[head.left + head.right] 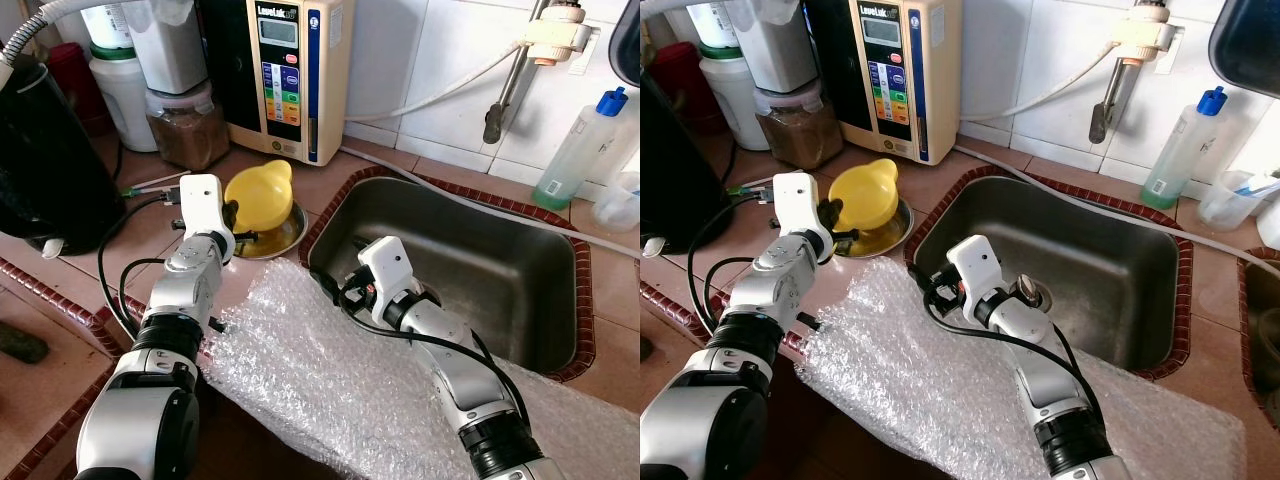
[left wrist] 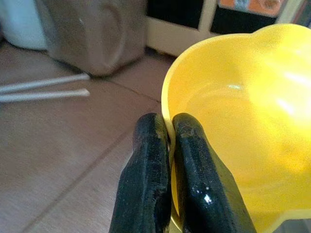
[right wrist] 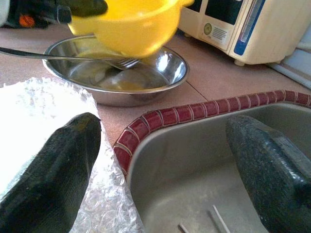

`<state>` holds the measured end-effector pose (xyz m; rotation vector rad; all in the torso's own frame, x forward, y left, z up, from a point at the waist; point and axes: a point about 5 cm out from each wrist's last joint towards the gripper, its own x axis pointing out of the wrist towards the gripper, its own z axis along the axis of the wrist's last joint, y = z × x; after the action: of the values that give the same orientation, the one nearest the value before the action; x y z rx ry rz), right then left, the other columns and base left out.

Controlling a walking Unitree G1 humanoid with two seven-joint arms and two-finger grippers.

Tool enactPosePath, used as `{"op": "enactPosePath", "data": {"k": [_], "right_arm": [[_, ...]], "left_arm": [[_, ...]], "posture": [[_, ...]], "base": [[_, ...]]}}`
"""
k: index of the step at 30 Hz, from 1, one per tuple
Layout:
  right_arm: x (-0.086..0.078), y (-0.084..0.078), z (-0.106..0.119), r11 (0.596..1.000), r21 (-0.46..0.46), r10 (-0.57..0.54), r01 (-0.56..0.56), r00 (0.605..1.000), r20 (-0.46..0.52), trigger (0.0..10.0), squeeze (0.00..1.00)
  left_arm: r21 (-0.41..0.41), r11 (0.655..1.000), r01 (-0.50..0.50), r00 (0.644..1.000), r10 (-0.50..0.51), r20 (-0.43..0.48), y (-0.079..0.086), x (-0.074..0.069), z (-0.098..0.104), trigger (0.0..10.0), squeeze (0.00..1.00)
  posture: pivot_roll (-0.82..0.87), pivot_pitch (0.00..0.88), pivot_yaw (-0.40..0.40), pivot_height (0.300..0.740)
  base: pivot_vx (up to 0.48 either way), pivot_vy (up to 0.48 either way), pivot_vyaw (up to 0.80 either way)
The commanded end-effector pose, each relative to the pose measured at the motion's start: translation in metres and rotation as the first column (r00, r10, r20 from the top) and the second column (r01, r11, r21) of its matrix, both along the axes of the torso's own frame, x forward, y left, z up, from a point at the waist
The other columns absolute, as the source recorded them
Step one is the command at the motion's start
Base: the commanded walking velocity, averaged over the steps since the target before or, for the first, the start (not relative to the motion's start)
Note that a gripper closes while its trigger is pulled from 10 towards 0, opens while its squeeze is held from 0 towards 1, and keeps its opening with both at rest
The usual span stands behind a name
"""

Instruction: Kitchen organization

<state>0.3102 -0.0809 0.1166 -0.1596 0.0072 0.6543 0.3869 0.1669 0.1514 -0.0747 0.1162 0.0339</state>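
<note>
Beside steel sink (image 1: 520,290), terracotta counter (image 1: 140,230), bubble wrap (image 1: 330,390).

A bright yellow bowl (image 1: 260,195) sits over a shiny silver dish (image 3: 146,77), pinched by the left gripper's (image 2: 167,141) glossy black fingers. The counter (image 1: 140,235) is reddish-brown tile, with a dark red tiled rim round the dull grey steel sink (image 1: 480,260). Near us lies clear, whitish bubble wrap (image 1: 330,380). On the far right stands a pale green bottle (image 1: 580,150) with a blue cap.

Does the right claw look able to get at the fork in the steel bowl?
Probably yes: the right claw is open, facing the fork; only the sink rim lies between.
</note>
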Motion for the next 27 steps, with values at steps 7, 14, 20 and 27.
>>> {"op": "enactPosePath", "data": {"k": [7, 14, 20, 27], "right_arm": [[0.011, -0.002, 0.015, 0.997, 0.036, -0.068, 0.065, 0.995, 0.066, 10.0, 0.00], [0.028, -0.019, 0.066, 0.921, 0.325, -0.267, 0.215, 0.955, 0.126, 10.0, 0.00], [0.032, -0.019, 0.078, 0.884, 0.424, -0.253, 0.196, 0.964, 0.083, 10.0, 0.00], [0.034, -0.021, 0.080, 0.847, 0.494, -0.227, 0.197, 0.974, 0.000, 10.0, 0.00]], "left_arm": [[0.050, 0.998, 0.036, 0.973, -0.046, 0.225, -0.009, -0.002, 0.027, 0.0, 0.00], [0.156, 0.974, 0.164, 0.946, -0.200, 0.255, -0.044, -0.011, 0.023, 0.0, 0.00], [0.196, 0.955, 0.223, 0.925, -0.271, 0.267, -0.064, -0.015, 0.021, 0.0, 0.00], [0.219, 0.946, 0.241, 0.918, -0.295, 0.263, -0.070, -0.020, 0.017, 0.0, 0.00]], "posture": [[0.07, 0.000, 0.010, 0.740], [0.07, 0.000, 0.005, 0.740], [0.07, 0.000, 0.000, 0.740], [0.06, 0.000, 0.001, 0.740]], "base": [[0.000, 0.000, 0.00], [0.000, 0.000, 0.00], [0.000, 0.000, 0.00], [0.000, 0.000, 0.00]]}}
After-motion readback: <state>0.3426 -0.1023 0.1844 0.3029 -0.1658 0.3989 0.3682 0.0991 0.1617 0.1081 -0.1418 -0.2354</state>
